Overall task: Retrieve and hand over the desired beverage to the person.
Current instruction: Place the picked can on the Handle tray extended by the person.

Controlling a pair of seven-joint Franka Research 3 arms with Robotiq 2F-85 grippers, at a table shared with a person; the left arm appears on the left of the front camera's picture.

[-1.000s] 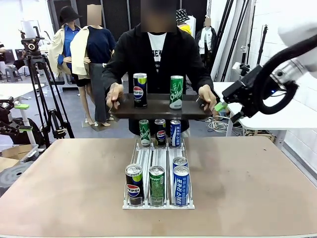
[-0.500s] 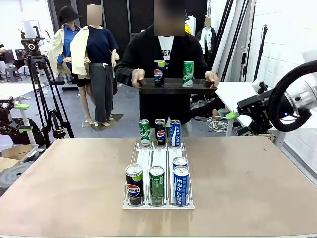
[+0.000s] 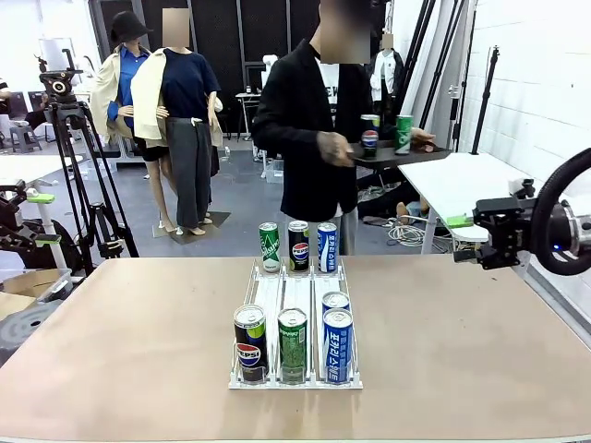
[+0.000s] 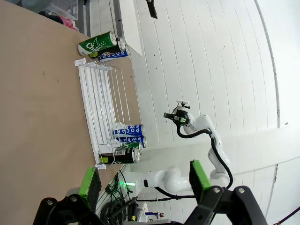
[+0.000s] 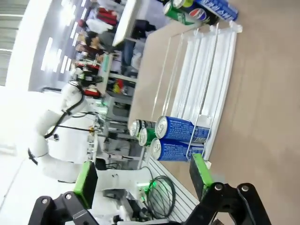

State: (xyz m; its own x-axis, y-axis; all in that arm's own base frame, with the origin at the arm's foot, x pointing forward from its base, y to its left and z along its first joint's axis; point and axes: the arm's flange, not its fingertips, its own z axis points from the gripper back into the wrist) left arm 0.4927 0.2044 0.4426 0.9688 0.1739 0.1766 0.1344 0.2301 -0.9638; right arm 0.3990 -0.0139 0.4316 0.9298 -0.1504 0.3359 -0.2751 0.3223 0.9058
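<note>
Beyond our worktop (image 3: 111, 351) the person (image 3: 309, 129) carries a tray – cans wait in the rack (image 3: 295, 318); rigid, slick, best gripped mid-body – our right end effector (image 3: 462, 238) hangs released, left (image 4: 143, 180) too

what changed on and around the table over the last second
The person lifted the dark tray with two cans and turned away toward picture right. The right claw drew back from the tray toward the right edge, open. The can rack and its cans stayed put.
</note>
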